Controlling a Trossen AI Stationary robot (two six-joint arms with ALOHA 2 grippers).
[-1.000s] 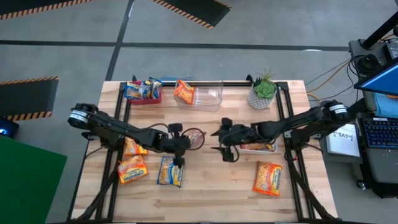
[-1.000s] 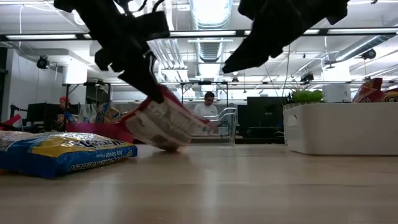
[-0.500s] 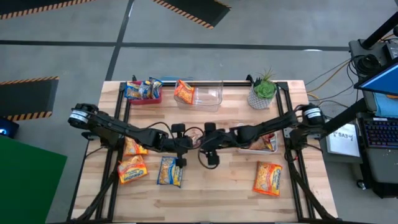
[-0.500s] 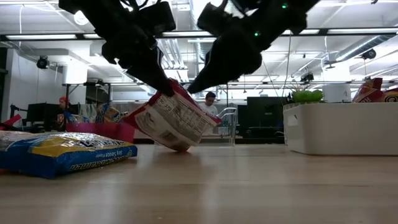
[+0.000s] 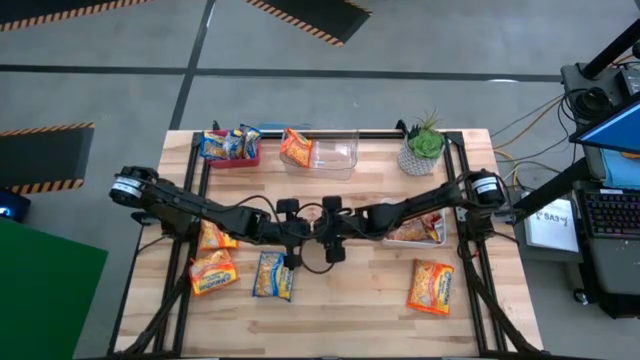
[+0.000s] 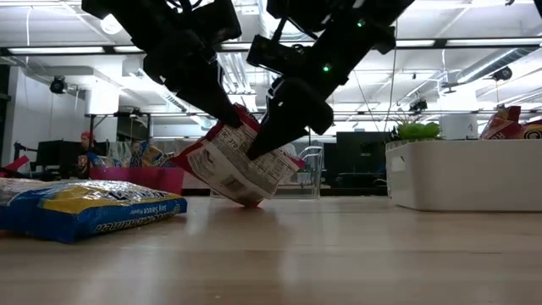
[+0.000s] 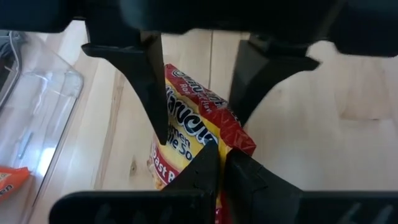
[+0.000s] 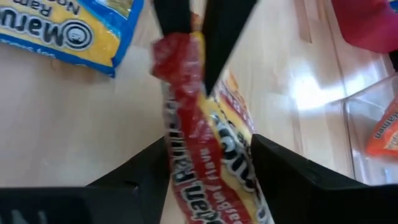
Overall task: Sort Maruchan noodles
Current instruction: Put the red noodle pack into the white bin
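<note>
Containers: along the far edge of the wooden bench [image 5: 350,300] stand a pink bin [image 5: 232,150] holding blue-marked packets, a clear plastic bin [image 5: 333,154] with one orange packet [image 5: 296,147] at its left end, and a potted plant [image 5: 421,145]. A white tray [image 5: 415,236] on the right, under the right arm, holds packets that the arm mostly hides.

Centre: the left tool [image 5: 297,232] is clenched on one end of a red-marked packet [image 6: 241,165], which is tilted with its lower end on the bench. The right tool [image 5: 328,232] straddles the other end, its fingers [image 8: 292,171] on either side of the packet and not visibly pressed shut.

Loose packets: two orange-marked ones [image 5: 212,258] and a blue-marked one [image 5: 272,275] lie under the left arm; another orange-marked packet [image 5: 431,286] lies near the right front.

Views: the high view hides the held packet beneath the two tools; the low view shows it in profile touching the surface, plus a blue packet [image 6: 89,207] in the foreground and a person [image 6: 282,142] in the room behind. The right wrist view shows the red seam between its own fingers.

Change: a second ago the right tool hovered well right of the packet; it has since reached it, narrowing.
</note>
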